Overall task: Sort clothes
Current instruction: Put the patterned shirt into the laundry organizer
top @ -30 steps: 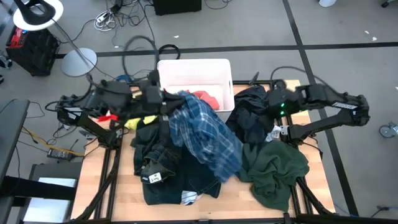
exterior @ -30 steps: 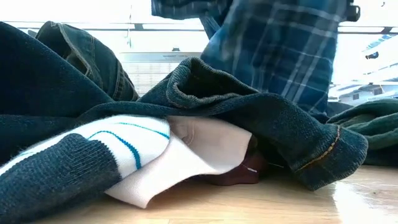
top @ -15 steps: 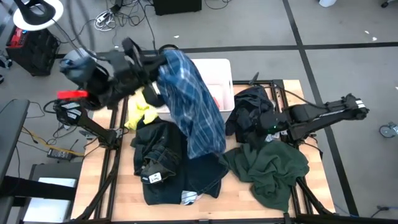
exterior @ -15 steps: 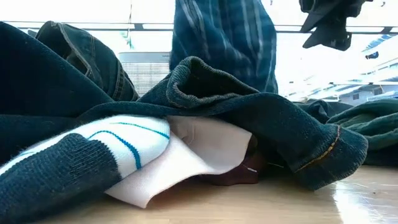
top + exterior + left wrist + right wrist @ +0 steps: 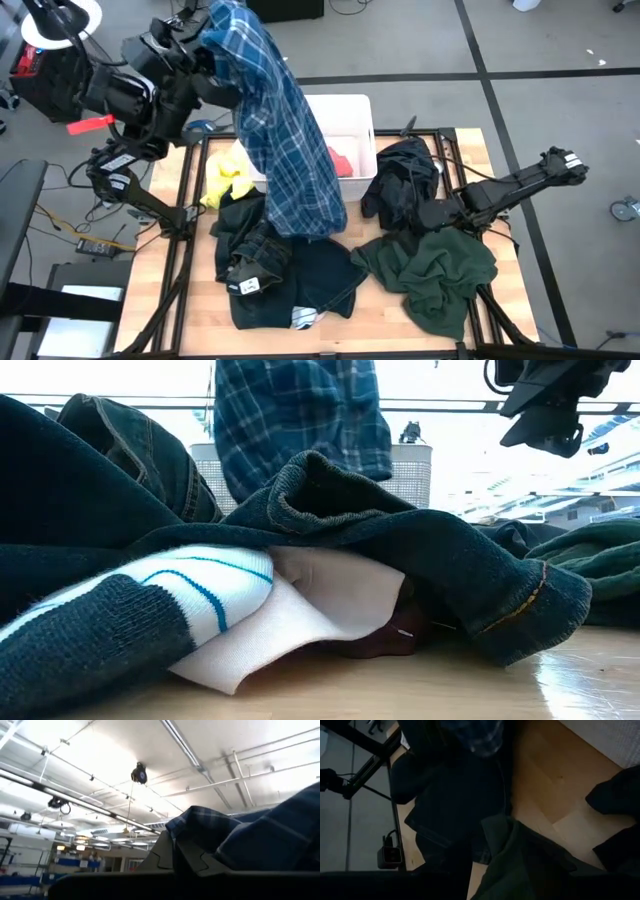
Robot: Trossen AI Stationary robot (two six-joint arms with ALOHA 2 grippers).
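Nearest the front edge of the bench, the dark jeans lie heaped, with a white sock with a teal stripe tucked under their hem; beside them the dark green garment is spread out at my right. None of these has been dealt with yet.

Just above that green cloth hangs my right pincer, its fingers parted and holding nothing, looking down on the green fabric and the jeans. The black garment sits just behind it.

Farther back, my left pincer is clenched on the blue plaid shirt, which I hold high so it drapes down in a long fall in front of the white bin. Its tail hangs over the jeans, and I cannot tell whether it touches them. A salmon pink piece lies in the bin, and the yellow garment rests beside it.

I judge the step in hand to be carrying the plaid shirt to its place. Next I should bring it over the bin, so the trailing hem clears the rim, then let go, while my right drops onto the green cloth.
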